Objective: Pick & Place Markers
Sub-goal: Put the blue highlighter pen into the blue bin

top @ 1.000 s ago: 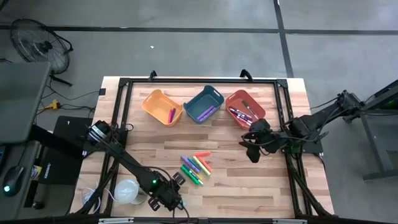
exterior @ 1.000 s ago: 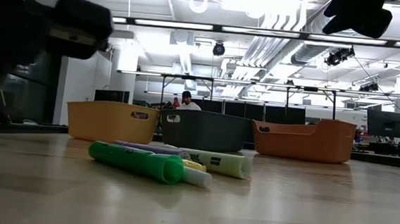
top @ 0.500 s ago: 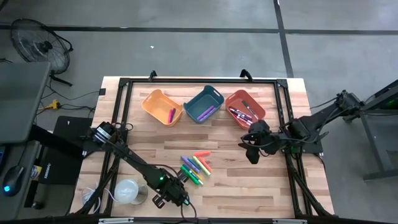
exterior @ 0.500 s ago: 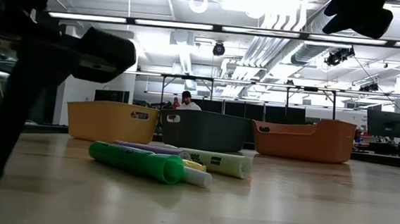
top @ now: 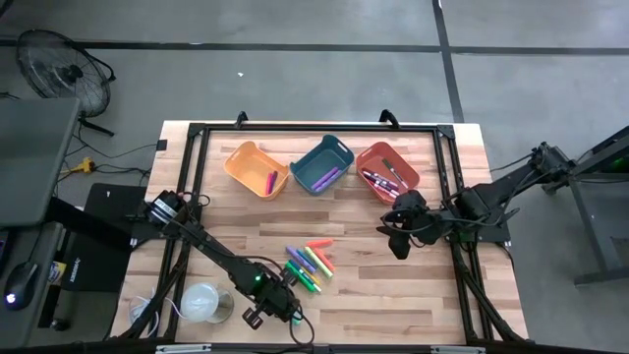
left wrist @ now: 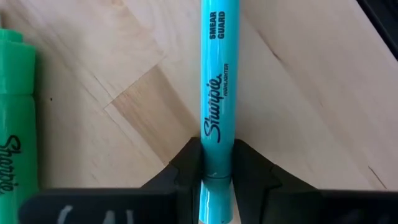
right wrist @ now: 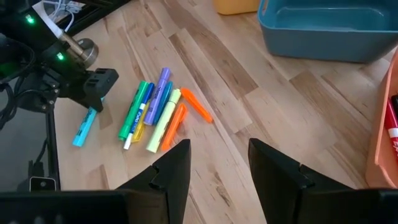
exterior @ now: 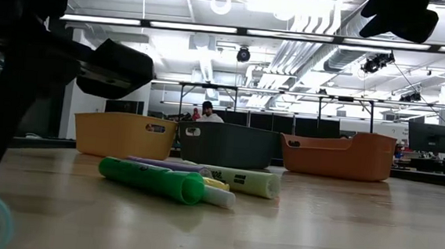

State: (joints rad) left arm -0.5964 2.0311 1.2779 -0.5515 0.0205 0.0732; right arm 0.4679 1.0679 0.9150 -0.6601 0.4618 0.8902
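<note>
Down near the table's front edge, the left gripper (left wrist: 217,171) seemingly clamps a teal marker (left wrist: 216,81).

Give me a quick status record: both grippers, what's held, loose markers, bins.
left gripper: near the table's front edge, jaws shut on the teal marker
teal marker: lying flat on the table
right gripper: raised in front of the red bin, jaws open, holding nothing
loose markers: cluster at the table's middle
bins: orange bin, blue bin and red bin, each holding markers
</note>
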